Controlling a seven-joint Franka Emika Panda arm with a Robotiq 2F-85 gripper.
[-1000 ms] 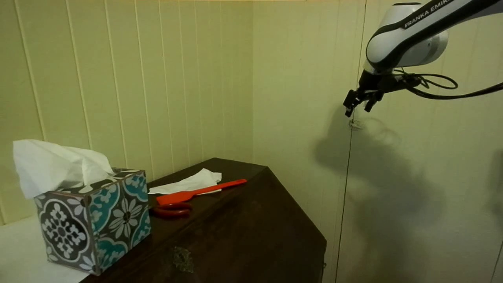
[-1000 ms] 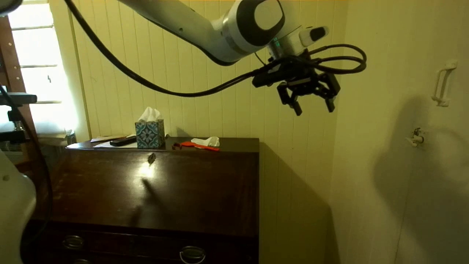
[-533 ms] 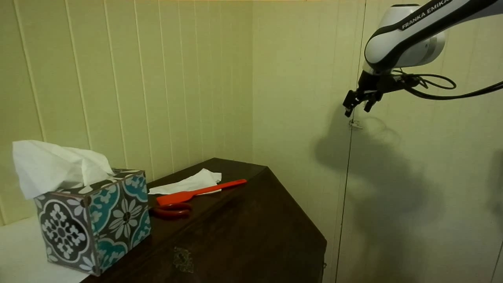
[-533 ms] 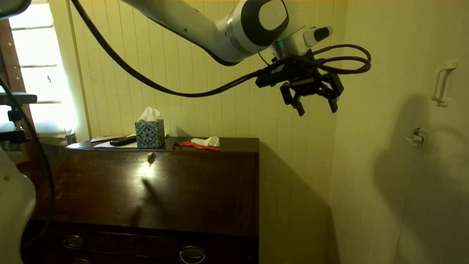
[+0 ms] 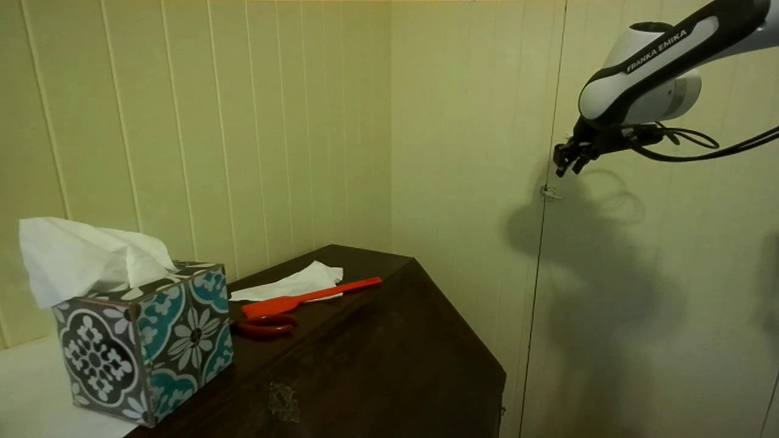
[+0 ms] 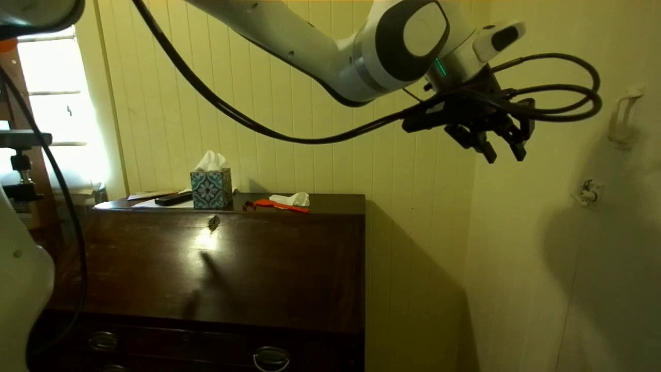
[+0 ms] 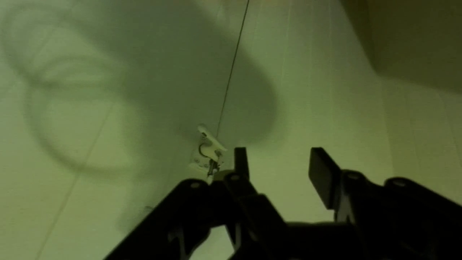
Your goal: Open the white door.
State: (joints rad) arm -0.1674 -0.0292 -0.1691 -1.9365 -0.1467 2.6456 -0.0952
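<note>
The white door is a flat cream panel beside a dark vertical seam, and it looks closed. In an exterior view its far part carries a pale pull handle, with a small latch lower down. That latch also shows in the wrist view at the seam, just left of the left finger. My gripper hangs in the air before the door, tips pointing down. In the wrist view my gripper has its fingers apart, only part way, with nothing between them. The pull handle is out of the wrist view.
A dark wooden bureau stands against the grooved wall. On top are a patterned tissue box, a red spatula, a red-handled tool and white tissue. A black cable loops from the wrist.
The arm has moved toward the door, rightward in both exterior views. My gripper's fingers have come closer together. Door, handle and latch look the same.
</note>
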